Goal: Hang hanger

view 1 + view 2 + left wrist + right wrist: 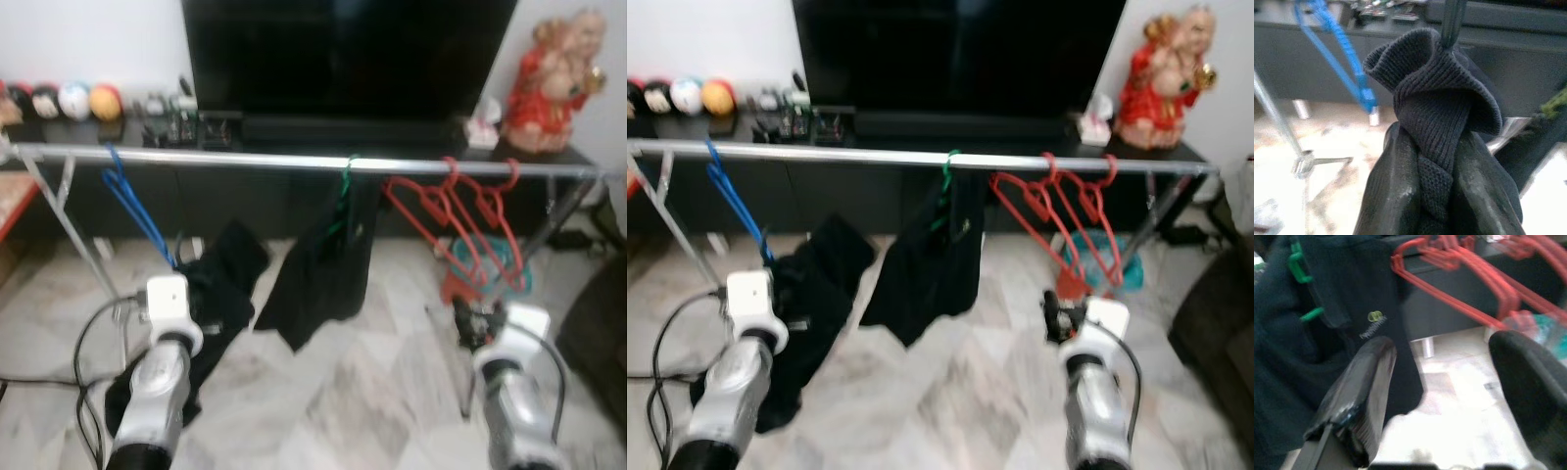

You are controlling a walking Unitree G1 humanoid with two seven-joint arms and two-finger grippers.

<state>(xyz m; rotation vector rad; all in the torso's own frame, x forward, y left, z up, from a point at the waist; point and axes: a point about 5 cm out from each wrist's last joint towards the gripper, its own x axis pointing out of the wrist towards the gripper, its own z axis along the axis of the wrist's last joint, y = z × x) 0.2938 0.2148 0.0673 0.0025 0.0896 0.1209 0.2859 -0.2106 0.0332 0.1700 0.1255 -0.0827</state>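
left gripper (pixel 1437 196) clamping black garment (pixel 1440 112), right gripper (pixel 1444 382) spread wide, red hangers (pixel 456 220) on rail (pixel 255 160)

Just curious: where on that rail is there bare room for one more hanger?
The rail is bare between the blue hanger and the green hanger carrying a dark garment. Right of it, red hangers crowd together.

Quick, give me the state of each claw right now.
Left claw: shut on the black garment, near the blue hanger.
Right claw: open, holding nothing, facing the red hangers.
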